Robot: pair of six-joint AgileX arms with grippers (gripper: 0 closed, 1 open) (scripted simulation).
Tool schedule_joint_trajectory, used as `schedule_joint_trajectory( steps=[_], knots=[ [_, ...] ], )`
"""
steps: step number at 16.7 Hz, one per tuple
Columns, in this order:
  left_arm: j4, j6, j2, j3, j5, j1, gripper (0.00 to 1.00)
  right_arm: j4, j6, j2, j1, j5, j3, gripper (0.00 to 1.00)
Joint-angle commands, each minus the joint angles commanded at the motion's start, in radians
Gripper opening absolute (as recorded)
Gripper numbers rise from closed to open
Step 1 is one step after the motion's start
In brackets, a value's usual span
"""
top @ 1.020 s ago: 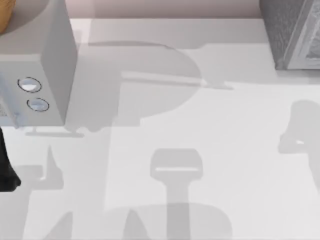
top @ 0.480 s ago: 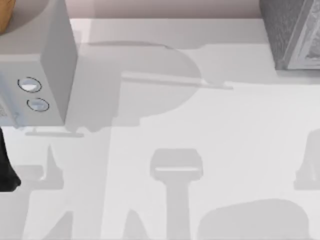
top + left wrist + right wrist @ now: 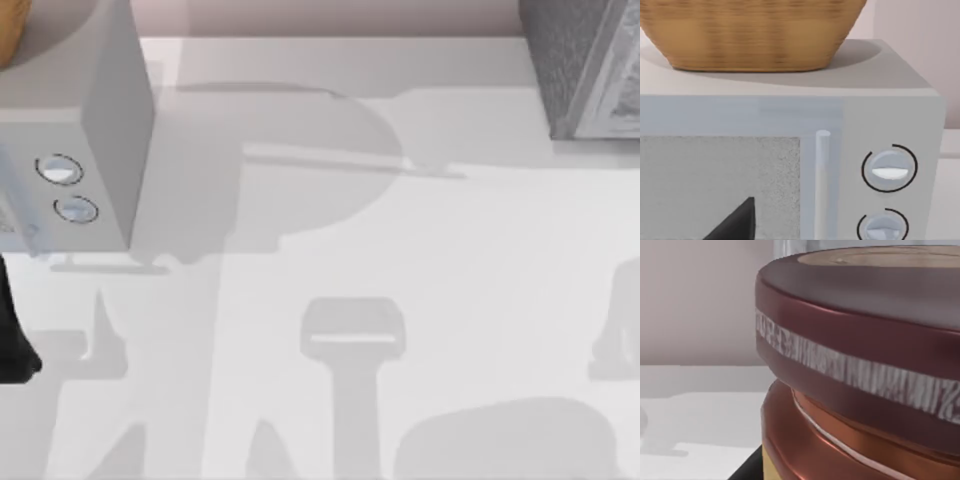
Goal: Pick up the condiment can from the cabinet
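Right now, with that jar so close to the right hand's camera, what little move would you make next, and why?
Probably close the right hand gently on the can and then lift a little. Its maroon lid and reddish rim sit very near in the right wrist view, so the hand seems to be at it already. Whether the fingers are closed I cannot see, hence gently.

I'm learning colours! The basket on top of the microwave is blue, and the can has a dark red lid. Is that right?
Not quite. The basket is tan-brown woven wicker, not blue, as the left wrist view shows. It does sit on top of the microwave. The condiment can does have a dark red lid, seen close up in the right wrist view.
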State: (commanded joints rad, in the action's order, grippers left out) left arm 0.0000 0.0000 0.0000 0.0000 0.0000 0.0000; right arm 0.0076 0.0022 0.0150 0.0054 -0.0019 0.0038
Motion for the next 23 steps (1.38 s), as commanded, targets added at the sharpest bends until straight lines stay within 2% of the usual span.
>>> schedule_joint_trajectory(
  steps=[3, 7, 18, 23],
  knots=[
    [0.0, 0.0, 0.0, 0.0, 0.0, 0.0, 1.0, 0.089, 0.001, 0.094, 0.019, -0.026, 0.033, 0.0],
    [0.0, 0.0, 0.0, 0.0, 0.0, 0.0, 1.0, 0.311, 0.002, 0.365, 0.063, -0.089, 0.108, 0.0],
    [0.0, 0.0, 0.0, 0.0, 0.0, 0.0, 1.0, 1.146, 0.01, 1.497, 0.221, -0.319, 0.374, 0.0],
    [0.0, 0.0, 0.0, 0.0, 0.0, 0.0, 1.0, 1.439, 0.013, 1.903, 0.276, -0.398, 0.47, 0.0]
  ],
)
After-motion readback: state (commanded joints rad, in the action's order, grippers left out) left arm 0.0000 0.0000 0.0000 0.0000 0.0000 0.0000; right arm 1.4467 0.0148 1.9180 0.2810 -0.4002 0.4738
